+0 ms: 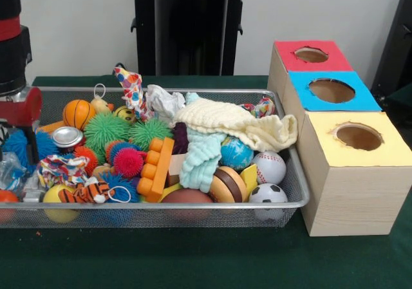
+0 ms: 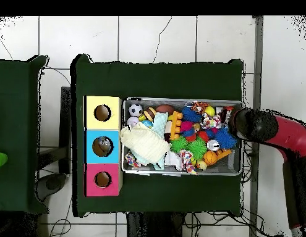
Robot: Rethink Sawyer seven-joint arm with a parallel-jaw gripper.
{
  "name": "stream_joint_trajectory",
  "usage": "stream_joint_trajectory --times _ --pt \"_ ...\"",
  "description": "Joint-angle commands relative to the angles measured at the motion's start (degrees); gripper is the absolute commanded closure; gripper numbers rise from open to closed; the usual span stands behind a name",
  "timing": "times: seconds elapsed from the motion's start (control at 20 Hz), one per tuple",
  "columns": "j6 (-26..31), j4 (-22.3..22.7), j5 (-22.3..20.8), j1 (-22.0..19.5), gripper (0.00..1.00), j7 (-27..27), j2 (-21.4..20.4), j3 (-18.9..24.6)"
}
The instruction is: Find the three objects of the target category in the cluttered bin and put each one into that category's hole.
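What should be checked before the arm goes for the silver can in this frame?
1. Silver can exposed, top facing up at the bin's end near the arm: ok.
2. Space around it: spiky balls crowd close: not ok.
3. Gripper state: arm is over the bin's end, fingers only partly seen: cannot tell.
4. Wire mesh bin flat on the table: ok.
5. Three box holes, red, blue, yellow, uncovered: ok.
6. Something shows inside the blue hole from overhead: cannot tell what.
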Motion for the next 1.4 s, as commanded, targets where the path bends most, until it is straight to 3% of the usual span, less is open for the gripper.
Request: stream_joint_trajectory --times 0.05,0.25,0.5,0.8,1.1,1.4 --pt "7.2 4.2 -0.8 0.3 0.0 -9.5 -3.0 0.4" --pt "3.0 4.3 -2.5 -0.4 0.0 -8.4 1.8 -0.1" --pt "3.1 4.3 -2.1 -1.0 0.0 -8.5 4.9 0.0" --pt "4.0 4.0 -3.7 0.2 0.0 -7.7 4.2 -2.1" --pt "2.7 2.6 -11.1 3.9 0.0 -7.5 -0.8 -8.0" --pt "3.6 2.3 -10.9 4.2 0.0 -8.2 -2.3 -7.1"
